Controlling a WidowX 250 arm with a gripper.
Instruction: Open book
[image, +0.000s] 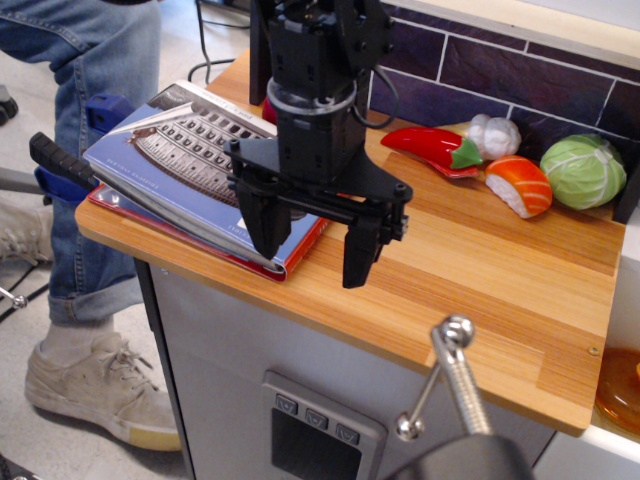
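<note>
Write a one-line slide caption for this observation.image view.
Open gripper poised over the blue book's slightly lifted cover on a wooden counter.

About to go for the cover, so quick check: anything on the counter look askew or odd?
Yes. The book lies skewed at the counter's left end, its corner overhanging the edge, its cover lifted slightly. The open gripper hovers by its near corner.

A wooden countertop (480, 270) tops a grey cabinet (230, 370) against a purple tiled wall (500, 75) (pale grout lines), with light grey floor (30, 430) lower left beneath a bystander's sneaker (100, 390).
</note>
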